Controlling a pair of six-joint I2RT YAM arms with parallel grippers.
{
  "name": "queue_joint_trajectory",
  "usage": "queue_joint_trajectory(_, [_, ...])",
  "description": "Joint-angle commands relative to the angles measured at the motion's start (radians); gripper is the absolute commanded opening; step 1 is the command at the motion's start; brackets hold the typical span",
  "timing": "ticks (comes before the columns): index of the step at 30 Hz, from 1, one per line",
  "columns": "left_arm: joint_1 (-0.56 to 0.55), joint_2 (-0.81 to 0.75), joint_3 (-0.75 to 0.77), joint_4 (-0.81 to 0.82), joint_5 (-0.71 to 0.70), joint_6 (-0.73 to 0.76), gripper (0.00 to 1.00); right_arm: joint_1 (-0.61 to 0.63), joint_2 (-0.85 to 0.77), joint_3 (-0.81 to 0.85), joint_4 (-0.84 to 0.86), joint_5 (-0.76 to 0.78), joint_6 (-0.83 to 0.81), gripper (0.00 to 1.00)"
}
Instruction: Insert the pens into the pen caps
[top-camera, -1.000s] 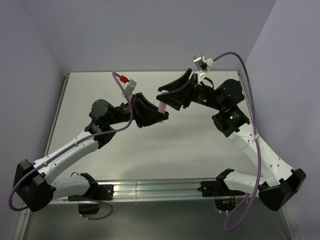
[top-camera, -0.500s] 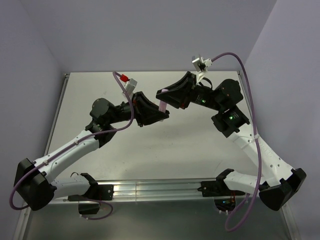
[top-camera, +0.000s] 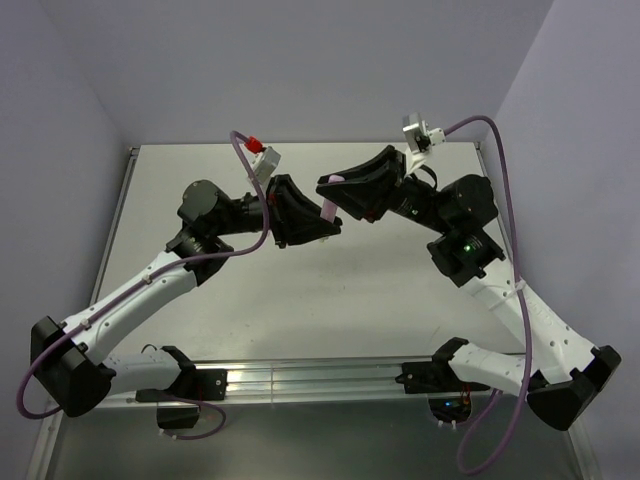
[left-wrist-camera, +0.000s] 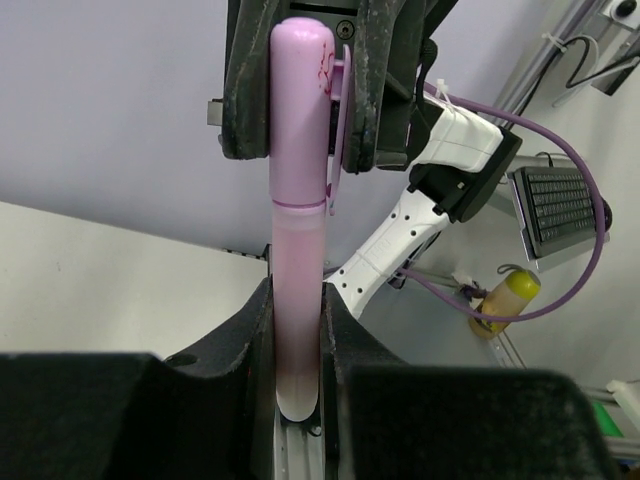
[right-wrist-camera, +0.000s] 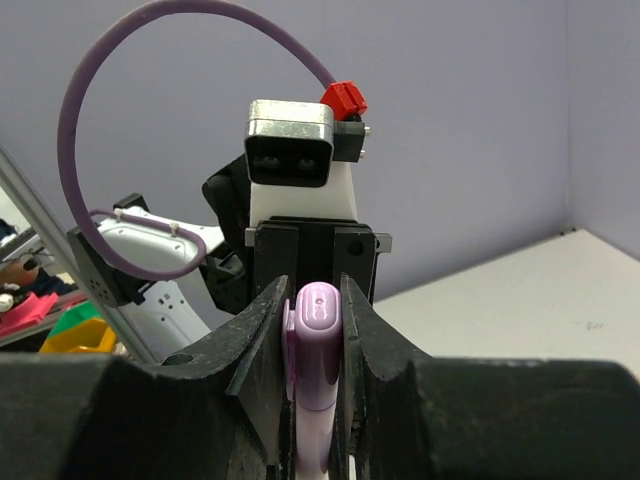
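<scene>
We see one pair held in mid-air above the middle of the worktop (top-camera: 400, 290). It is a slim pale pink plastic pen (left-wrist-camera: 297, 290) with a stubby purple plastic cap (left-wrist-camera: 300, 110) over its upper end. The left fingers (left-wrist-camera: 245, 330) are closed narrowly on the lower barrel of the pen. The right fingers (right-wrist-camera: 265, 340) are clamped on either side of the cap, its rounded end poking out between them.

From the left wrist view the cap's rim meets the barrel at a clean seam, with pen and cap in one straight line. We judge this pair to be joined, or nearly so. We cannot tell whether the cap is pushed fully home. What seems left for this pair is to confirm the seat, let go with one set of fingers and put the pen down.

We see no other pens or caps in any view, so we cannot say how many pairs are done or remain.

The worktop is a matte, pale grey sheet with a ribbed aluminium rail (top-camera: 300, 375) along its near edge. Plain lilac walls (top-camera: 300, 70) close it in on three sides. Beyond the enclosure the left wrist view catches a keyboard (left-wrist-camera: 560, 205).
</scene>
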Motion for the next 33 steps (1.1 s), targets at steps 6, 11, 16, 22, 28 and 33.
queue_joint_trajectory(6, [-0.006, 0.013, 0.177, 0.048, -0.067, 0.035, 0.00, 0.082, 0.028, -0.104, -0.093, -0.116, -0.033, 0.00])
queue_joint_trajectory(11, [-0.006, 0.009, 0.203, 0.023, -0.063, 0.056, 0.00, 0.099, 0.028, -0.130, -0.110, -0.137, -0.038, 0.00])
queue_joint_trajectory(16, [-0.006, 0.009, 0.217, 0.020, -0.063, 0.059, 0.00, 0.118, 0.028, -0.173, -0.104, -0.144, -0.032, 0.00])
queue_joint_trajectory(22, [-0.006, 0.006, 0.238, 0.005, -0.064, 0.072, 0.00, 0.138, 0.017, -0.225, -0.107, -0.141, -0.040, 0.00])
queue_joint_trajectory(28, [-0.006, -0.006, 0.263, -0.020, -0.077, 0.096, 0.00, 0.141, 0.003, -0.282, -0.100, -0.139, -0.035, 0.00])
queue_joint_trajectory(33, [-0.006, -0.011, 0.277, -0.038, -0.084, 0.115, 0.00, 0.147, 0.002, -0.311, -0.100, -0.142, -0.036, 0.00])
